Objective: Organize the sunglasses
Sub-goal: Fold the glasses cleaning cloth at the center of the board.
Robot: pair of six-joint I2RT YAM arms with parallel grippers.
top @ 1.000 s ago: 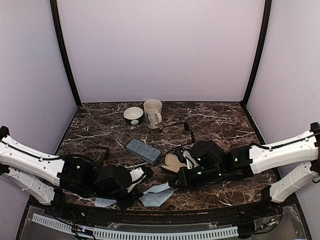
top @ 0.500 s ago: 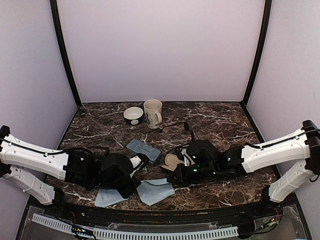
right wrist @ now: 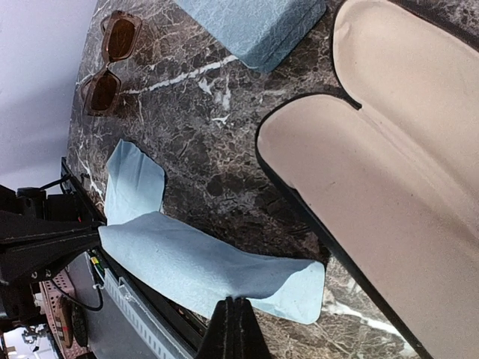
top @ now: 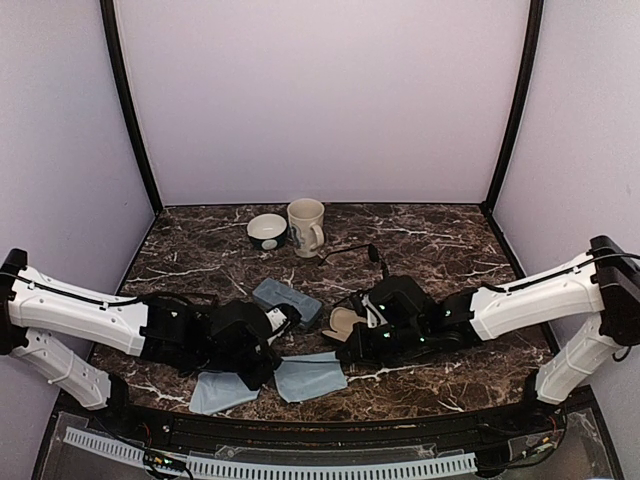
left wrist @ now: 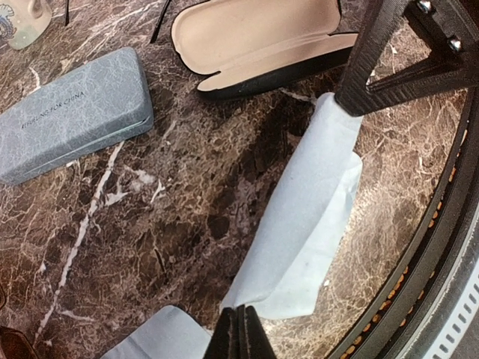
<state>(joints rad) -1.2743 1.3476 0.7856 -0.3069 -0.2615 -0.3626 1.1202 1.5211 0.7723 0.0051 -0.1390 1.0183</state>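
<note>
A light blue cloth (top: pixel 312 378) is stretched between both grippers near the table's front edge. My left gripper (left wrist: pixel 241 330) is shut on one corner of this cloth (left wrist: pixel 314 217). My right gripper (right wrist: pixel 236 313) pinches the opposite edge of the cloth (right wrist: pixel 194 262) and is also shut. The brownish squarish sunglasses (right wrist: pixel 108 63) lie on the marble to the left, beyond the cloths. The thin black wire-framed sunglasses (top: pixel 350 252) lie near the mug. In the top view the left gripper (top: pixel 275 365) and right gripper (top: pixel 343 355) face each other.
A second blue cloth (top: pixel 215 393) lies at the front left. A grey-blue hard case (top: pixel 287 302) sits shut mid-table. A black oval case (top: pixel 347 322) lies open, beige lining up, right beside the right gripper. A mug (top: pixel 306 226) and a bowl (top: pixel 267 230) stand at the back.
Both grippers have moved away from the front edge and toward the middle. The held cloth, crumpled before, now hangs spread between them.
</note>
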